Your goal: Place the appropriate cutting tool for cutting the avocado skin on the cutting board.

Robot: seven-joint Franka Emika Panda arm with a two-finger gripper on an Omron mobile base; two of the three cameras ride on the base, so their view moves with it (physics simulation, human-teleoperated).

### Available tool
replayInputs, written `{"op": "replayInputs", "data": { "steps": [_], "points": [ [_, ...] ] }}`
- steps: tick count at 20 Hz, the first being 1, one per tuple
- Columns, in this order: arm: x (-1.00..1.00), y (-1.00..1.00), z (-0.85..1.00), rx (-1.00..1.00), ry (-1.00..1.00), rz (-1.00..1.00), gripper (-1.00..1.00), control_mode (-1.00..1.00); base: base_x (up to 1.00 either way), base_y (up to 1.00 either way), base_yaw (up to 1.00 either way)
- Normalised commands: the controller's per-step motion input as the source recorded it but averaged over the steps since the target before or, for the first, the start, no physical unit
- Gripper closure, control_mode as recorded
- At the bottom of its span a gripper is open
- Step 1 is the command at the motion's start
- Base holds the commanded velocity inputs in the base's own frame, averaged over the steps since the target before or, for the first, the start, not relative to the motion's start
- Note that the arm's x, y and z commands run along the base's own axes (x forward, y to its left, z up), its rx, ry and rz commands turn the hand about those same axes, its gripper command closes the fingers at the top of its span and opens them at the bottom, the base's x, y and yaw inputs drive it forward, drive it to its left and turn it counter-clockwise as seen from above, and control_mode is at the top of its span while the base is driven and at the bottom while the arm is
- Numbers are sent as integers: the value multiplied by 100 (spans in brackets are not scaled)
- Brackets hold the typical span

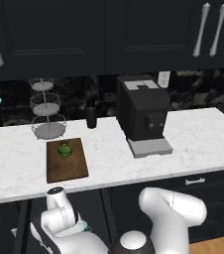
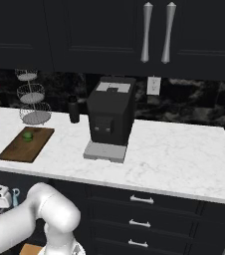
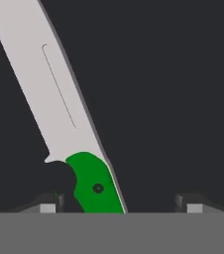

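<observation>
Hand view: the knife (image 3: 59, 109) — pale blade slanting up to the left, green handle at the bottom between the finger tips (image 3: 47, 206) — lies against a dark background, but whether the gripper (image 3: 119, 206) pinches it cannot be told. Base views: the arm is folded low before the dark cabinets, below the counter (image 1: 198, 139). The avocado (image 1: 65, 150) rests on the board (image 1: 67, 168) near its far end — just in front of the wire stand (image 1: 47, 111), left of the coffee machine (image 1: 142, 114).
</observation>
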Motion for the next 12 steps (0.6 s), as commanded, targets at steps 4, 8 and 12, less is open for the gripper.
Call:
{"op": "replayInputs", "data": {
  "steps": [4, 8, 12],
  "points": [
    [-15, 0, -35, 0, 0, 1, 100, -100, 0, 0, 0],
    [-7, 0, -33, 0, 0, 0, 100, -100, 0, 0, 0],
    [0, 0, -17, 1, 4, 1, 100, -100, 0, 0, 0]
  ]
}}
